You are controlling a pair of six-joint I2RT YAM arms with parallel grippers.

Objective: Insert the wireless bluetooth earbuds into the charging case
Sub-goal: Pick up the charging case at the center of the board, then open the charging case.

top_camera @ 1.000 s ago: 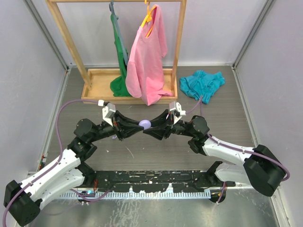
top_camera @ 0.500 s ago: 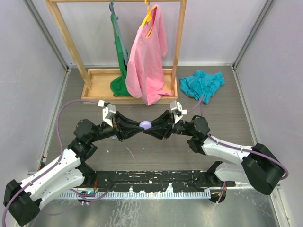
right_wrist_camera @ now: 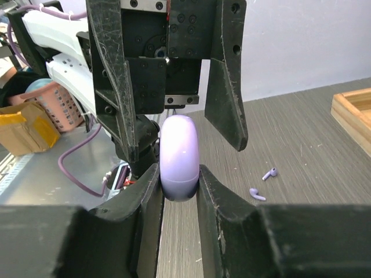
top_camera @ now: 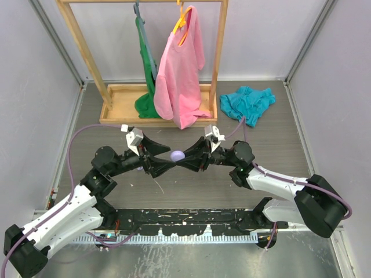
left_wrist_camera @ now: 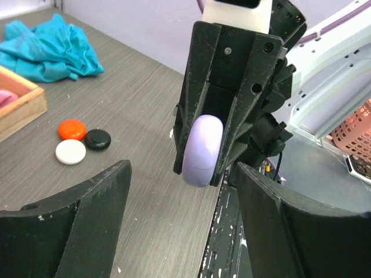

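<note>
Right hand (right_wrist_camera: 178, 174) is clamped on the lilac case (right_wrist_camera: 179, 152), left hand (left_wrist_camera: 182, 171) gaping just opposite it. Reckon one clumsy nudge pops it loose — it's slick, rounded and only narrowly pinched.

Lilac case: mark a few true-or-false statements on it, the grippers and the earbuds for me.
1. The right gripper is shut on the lilac case. True.
2. The left gripper clamps the case too. False: its fingers stand open on either side, clear of it.
3. Two lilac earbuds lie on the table. True.
4. The case rests on the table. False: the right gripper holds it up off the surface.
</note>
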